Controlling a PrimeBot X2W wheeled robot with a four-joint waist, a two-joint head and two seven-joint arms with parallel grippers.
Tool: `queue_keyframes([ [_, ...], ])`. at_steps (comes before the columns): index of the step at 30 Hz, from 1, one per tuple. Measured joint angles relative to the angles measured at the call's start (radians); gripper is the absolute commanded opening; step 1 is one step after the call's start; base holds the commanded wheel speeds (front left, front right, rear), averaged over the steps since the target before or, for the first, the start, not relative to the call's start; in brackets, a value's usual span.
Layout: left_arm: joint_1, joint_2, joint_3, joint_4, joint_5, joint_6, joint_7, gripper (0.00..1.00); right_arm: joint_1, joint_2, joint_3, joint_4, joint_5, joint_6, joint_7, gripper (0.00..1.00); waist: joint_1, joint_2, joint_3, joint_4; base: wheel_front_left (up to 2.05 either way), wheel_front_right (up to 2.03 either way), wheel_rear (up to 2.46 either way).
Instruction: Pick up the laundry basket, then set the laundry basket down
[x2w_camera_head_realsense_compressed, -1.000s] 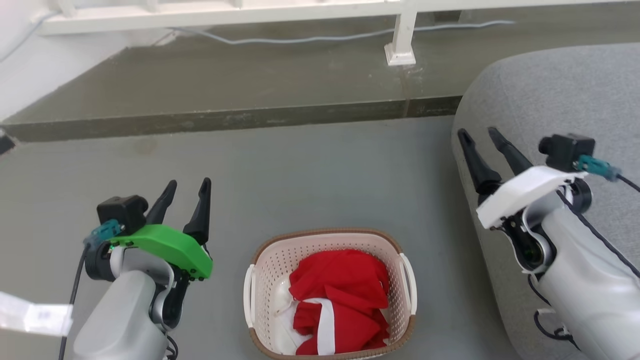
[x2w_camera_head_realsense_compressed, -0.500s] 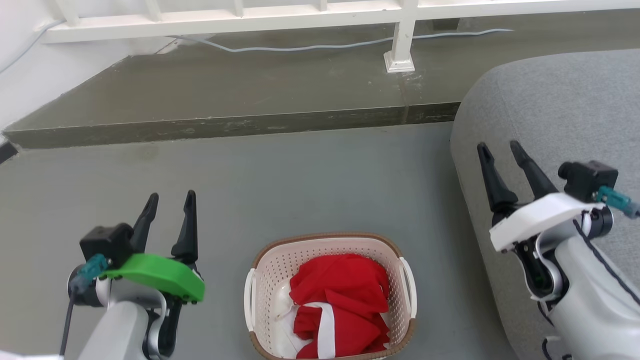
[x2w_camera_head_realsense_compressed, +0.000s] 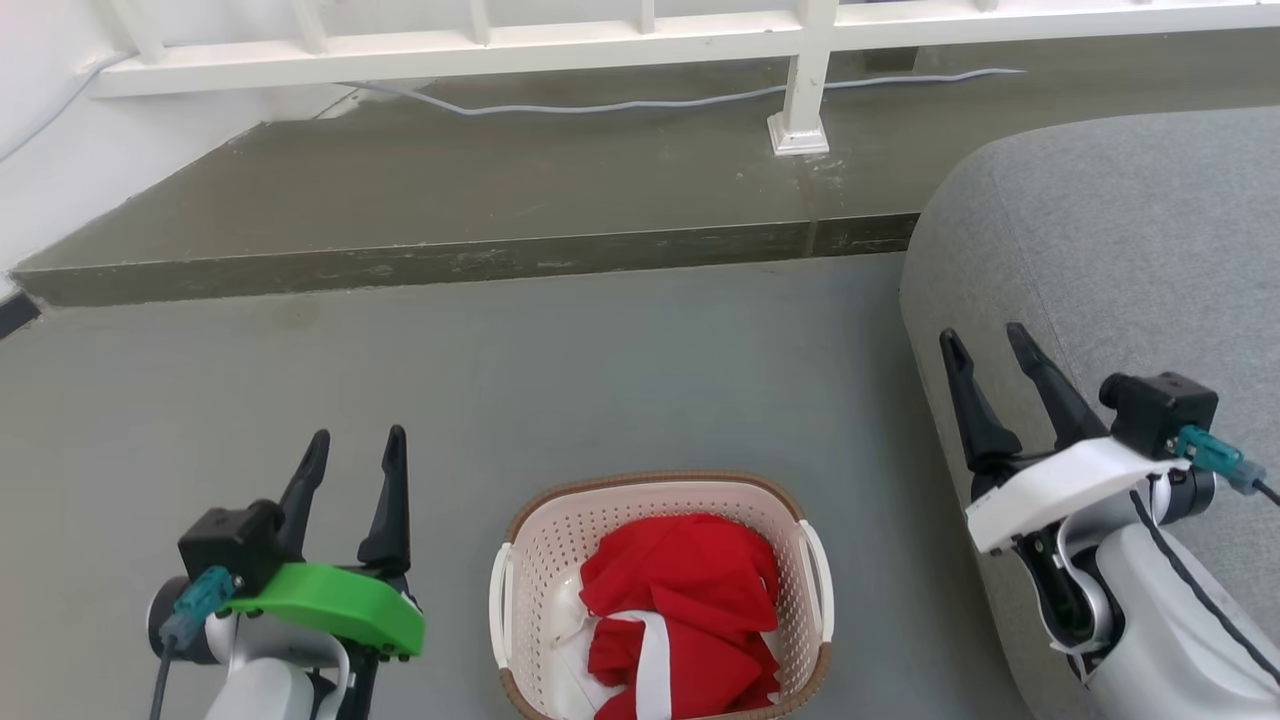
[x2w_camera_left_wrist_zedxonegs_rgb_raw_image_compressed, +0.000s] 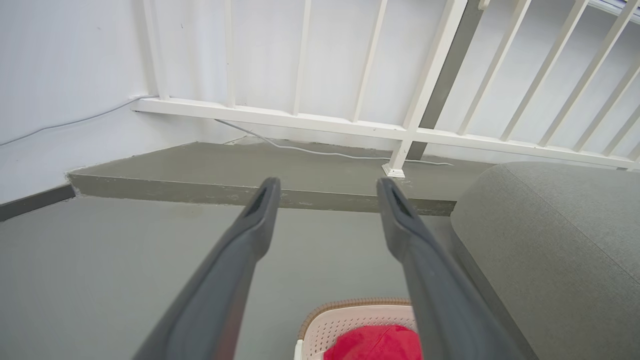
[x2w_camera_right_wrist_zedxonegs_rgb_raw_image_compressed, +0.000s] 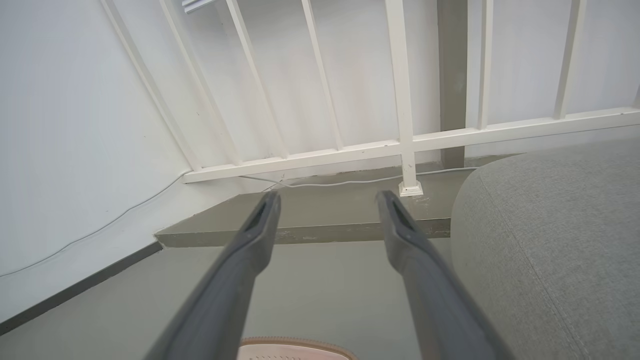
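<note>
The laundry basket (x2w_camera_head_realsense_compressed: 540, 555), cream-pink with a brown rim and white side handles, stands on the grey floor at the bottom centre of the head view, with red and white cloth (x2w_camera_head_realsense_compressed: 680, 600) inside. My left gripper (x2w_camera_head_realsense_compressed: 357, 447) hovers open to its left, apart from it. Off to the basket's right, my right gripper (x2w_camera_head_realsense_compressed: 982, 343) is open and empty, in front of the sofa. In the left wrist view, the basket's rim (x2w_camera_left_wrist_zedxonegs_rgb_raw_image_compressed: 350, 306) shows at the bottom between the spread fingers (x2w_camera_left_wrist_zedxonegs_rgb_raw_image_compressed: 250, 235). A sliver of rim (x2w_camera_right_wrist_zedxonegs_rgb_raw_image_compressed: 295, 345) shows in the right wrist view.
A grey sofa (x2w_camera_head_realsense_compressed: 1110, 240) bulks along the right side, close to my right arm. Beyond the basket the floor steps up to a raised ledge (x2w_camera_head_realsense_compressed: 460, 260) with a white railing (x2w_camera_head_realsense_compressed: 800, 90) and a loose cable (x2w_camera_head_realsense_compressed: 620, 103).
The head view has tilted, so the basket sits slightly lower in the picture. Both grippers have dropped lower in the picture, staying open. The basket has not moved on the floor.
</note>
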Motion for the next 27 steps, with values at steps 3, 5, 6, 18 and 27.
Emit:
queue_keyframes([
  [3, 0.023, -0.013, 0.013, -0.017, 0.008, 0.0, 0.0, 1.0, 0.022, 0.003, -0.008, -0.008, -0.014, 0.003, 0.0, 1.0, 0.0, 0.0, -0.001, -0.001, 0.0, 0.0, 0.0],
  [5, 0.03, -0.015, 0.016, -0.024, 0.014, -0.001, 0.0, 1.0, 0.029, 0.005, -0.012, -0.013, -0.019, 0.003, 0.0, 1.0, 0.0, 0.0, -0.002, -0.001, 0.0, 0.0, 0.0],
  [6, 0.032, -0.016, 0.018, -0.026, 0.015, -0.002, 0.0, 1.0, 0.032, 0.007, -0.013, -0.016, -0.024, 0.005, 0.0, 1.0, 0.0, 0.0, -0.002, -0.001, 0.0, 0.0, 0.0],
  [18, 0.067, -0.027, 0.042, -0.049, 0.034, -0.012, 0.0, 1.0, 0.063, 0.026, -0.046, -0.031, -0.065, 0.018, 0.0, 1.0, 0.0, 0.0, -0.002, 0.0, 0.0, 0.0, 0.0],
  [27, 0.077, -0.041, 0.054, -0.058, 0.069, -0.029, 0.0, 1.0, 0.082, 0.037, -0.066, -0.038, -0.084, 0.027, 0.0, 1.0, 0.0, 0.0, -0.003, -0.001, 0.0, 0.0, 0.0],
])
